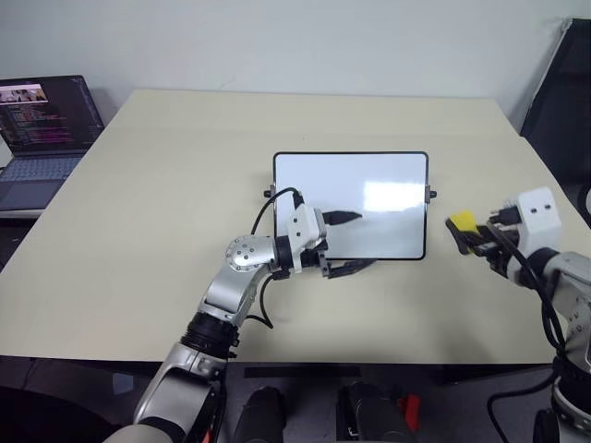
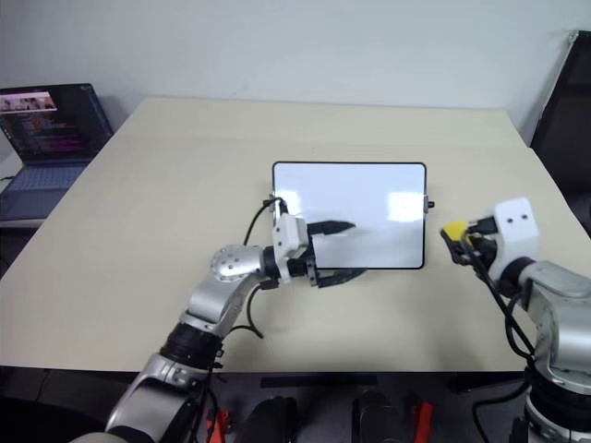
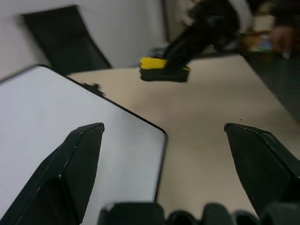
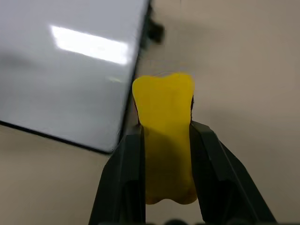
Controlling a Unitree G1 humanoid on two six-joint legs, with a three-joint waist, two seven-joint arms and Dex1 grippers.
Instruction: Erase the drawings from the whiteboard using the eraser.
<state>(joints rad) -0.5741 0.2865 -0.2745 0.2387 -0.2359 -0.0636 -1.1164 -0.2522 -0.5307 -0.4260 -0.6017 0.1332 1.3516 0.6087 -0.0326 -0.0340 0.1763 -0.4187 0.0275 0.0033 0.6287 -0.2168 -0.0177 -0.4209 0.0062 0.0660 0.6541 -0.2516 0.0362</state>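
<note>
Left claw (image 3: 161,136) spread wide, two black fingers (image 3: 70,173) apart. One finger over whiteboard (image 3: 56,122), other over beige surface (image 3: 206,117). Whiteboard's rounded black-framed corner lies between fingers; small black side knob (image 3: 93,86) on its edge. Beyond, right claw (image 3: 165,70) holds yellow eraser (image 3: 153,63) above surface, apart from whiteboard. Dark chair (image 3: 61,40) by wall.

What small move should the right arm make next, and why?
Probably lower the eraser to the table. The right gripper holds it beside the whiteboard, whose visible surface looks clean.
</note>
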